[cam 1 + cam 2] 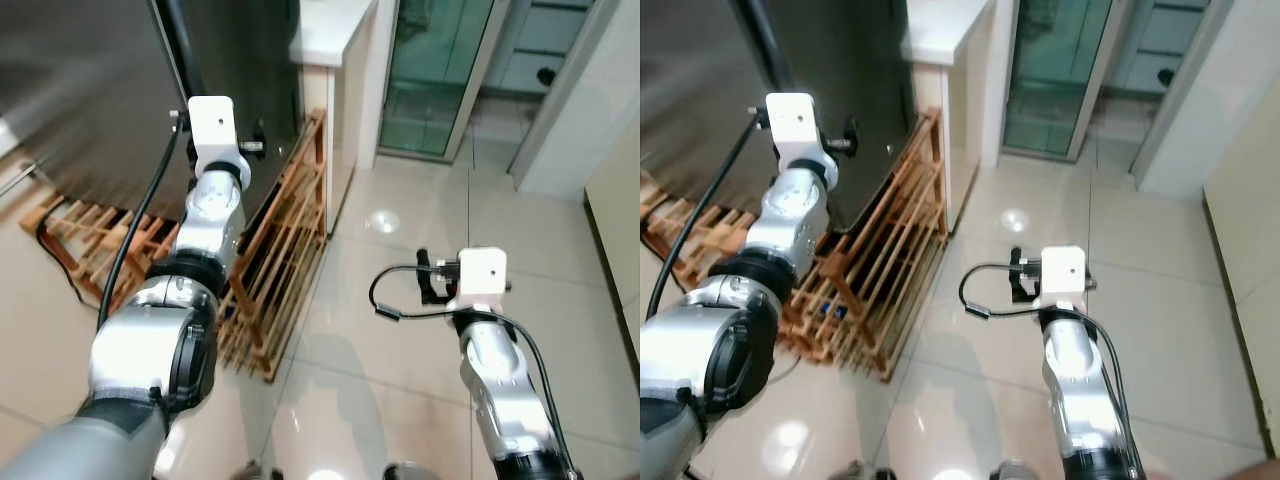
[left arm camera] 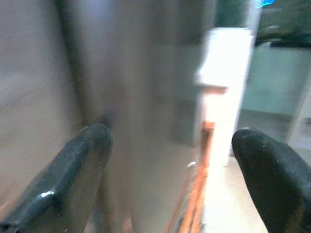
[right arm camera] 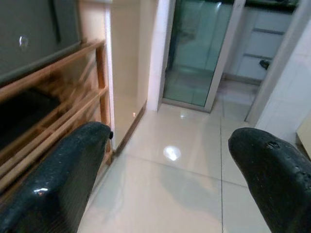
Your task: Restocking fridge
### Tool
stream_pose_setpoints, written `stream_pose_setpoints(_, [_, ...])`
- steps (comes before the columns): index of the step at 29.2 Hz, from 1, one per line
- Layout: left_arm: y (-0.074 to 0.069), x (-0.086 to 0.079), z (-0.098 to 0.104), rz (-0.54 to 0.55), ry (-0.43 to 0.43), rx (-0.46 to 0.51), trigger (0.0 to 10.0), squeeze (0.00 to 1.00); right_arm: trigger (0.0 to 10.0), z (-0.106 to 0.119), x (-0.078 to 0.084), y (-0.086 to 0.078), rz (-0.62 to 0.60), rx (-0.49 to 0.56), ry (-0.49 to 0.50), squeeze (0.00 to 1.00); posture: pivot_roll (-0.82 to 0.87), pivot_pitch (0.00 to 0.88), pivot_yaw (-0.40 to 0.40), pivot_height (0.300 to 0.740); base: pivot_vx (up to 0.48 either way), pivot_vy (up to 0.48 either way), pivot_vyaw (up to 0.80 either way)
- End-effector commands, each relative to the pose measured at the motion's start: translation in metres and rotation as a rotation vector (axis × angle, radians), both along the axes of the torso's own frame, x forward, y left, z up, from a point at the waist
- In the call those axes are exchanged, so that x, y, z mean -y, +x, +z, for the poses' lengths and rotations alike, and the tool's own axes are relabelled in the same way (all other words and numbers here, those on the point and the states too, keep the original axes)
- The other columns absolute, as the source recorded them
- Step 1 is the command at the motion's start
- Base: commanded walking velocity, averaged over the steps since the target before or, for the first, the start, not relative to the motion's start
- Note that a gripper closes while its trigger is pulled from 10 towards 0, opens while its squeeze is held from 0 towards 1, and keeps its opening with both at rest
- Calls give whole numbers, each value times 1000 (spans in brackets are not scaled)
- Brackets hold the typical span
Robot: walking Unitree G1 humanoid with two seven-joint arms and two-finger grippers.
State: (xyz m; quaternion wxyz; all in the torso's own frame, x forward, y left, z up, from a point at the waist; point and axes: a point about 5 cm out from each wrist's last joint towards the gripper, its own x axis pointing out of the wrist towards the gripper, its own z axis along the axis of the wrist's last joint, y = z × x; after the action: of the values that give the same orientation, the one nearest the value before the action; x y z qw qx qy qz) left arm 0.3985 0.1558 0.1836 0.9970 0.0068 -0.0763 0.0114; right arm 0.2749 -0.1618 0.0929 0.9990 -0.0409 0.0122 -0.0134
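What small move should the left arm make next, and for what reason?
Probably ease the left gripper forward to the dark fridge door. Its fingers are open and empty, the door looks closed, and the right gripper hangs open over the floor.

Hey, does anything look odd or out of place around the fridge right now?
Yes: a wooden slatted rack stands upright under the dark fridge, holding it up. No spills or damage show on the tiled floor.
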Motion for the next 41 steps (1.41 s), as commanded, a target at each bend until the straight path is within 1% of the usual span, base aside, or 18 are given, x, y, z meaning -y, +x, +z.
stream_pose_setpoints(1, [-16,-19,-18,-52,-2,-9,10000,0,10000,19,3,-6,-14,74,18,0,-187,0,89,740,0,0,0])
stream_pose_setpoints(2, [-27,-28,-25,-63,0,-9,10000,0,10000,22,4,-10,-4,91,32,0,-158,0,75,740,0,0,0])
stream_pose_setpoints(3, [-27,-28,-25,-63,0,-9,10000,0,10000,22,4,-10,-4,91,32,0,-158,0,75,740,0,0,0])
stream_pose_setpoints(4, [-56,-44,-43,-78,8,-43,10000,0,10000,22,6,-18,19,96,45,0,-130,0,57,740,0,0,0])
stream_pose_setpoints(5, [-73,-50,-50,-86,3,-64,10000,0,10000,17,7,-22,26,73,47,0,-104,0,41,740,0,0,0])
stream_pose_setpoints(6, [-73,-50,-50,-86,3,-64,10000,0,10000,17,7,-22,26,73,47,0,-104,0,41,740,0,0,0])
stream_pose_setpoints(7, [-94,-54,-55,-93,-3,-75,10000,0,10000,9,10,-25,31,33,49,0,-71,0,19,740,0,0,0])
stream_pose_setpoints(8, [-101,-54,-54,-96,-2,-69,10000,0,10000,6,11,-26,32,18,51,0,-71,0,19,740,0,0,0])
stream_pose_setpoints(9, [-101,-54,-54,-96,-2,-69,10000,0,10000,6,11,-26,32,18,51,0,-71,0,19,740,0,0,0])
stream_pose_setpoints(10, [-110,-47,-48,-116,23,-28,10000,0,10000,5,11,-24,43,4,51,0,-31,0,-11,740,0,0,0])
stream_pose_setpoints(13, [-110,-37,-39,-130,18,14,10000,0,10000,5,5,-17,74,-2,49,0,-10,0,-16,740,0,0,0])
stream_pose_setpoints(14, [-105,-37,-34,-111,5,30,10000,0,10000,7,1,-11,90,9,47,0,0,0,-18,740,0,0,0])
stream_pose_setpoints(16, [-105,-37,-32,-109,-3,26,10000,0,10000,8,0,-10,94,12,47,0,0,0,-18,740,0,0,0])
stream_pose_setpoints(18, [-102,-32,-17,-126,11,39,10000,0,10000,16,-6,1,100,43,57,0,9,0,-9,740,452,0,0])
stream_pose_setpoints(23, [-100,-30,-14,-122,14,28,10000,0,10000,17,-7,5,102,46,63,0,13,0,-6,740,454,0,0])
stream_pose_setpoints(30, [-97,-23,-6,-120,17,28,10000,0,10000,16,-20,12,144,49,64,0,18,0,-13,740,445,35,0])
stream_pose_setpoints(36, [-94,-23,-2,-72,-27,32,10000,0,10000,13,-18,14,157,36,47,0,7,0,-23,740,352,318,0])
stream_pose_setpoints(41, [-90,-27,-1,8,-10,26,10000,0,10000,12,-17,14,162,32,35,0,-10,0,-23,740,117,335,0])
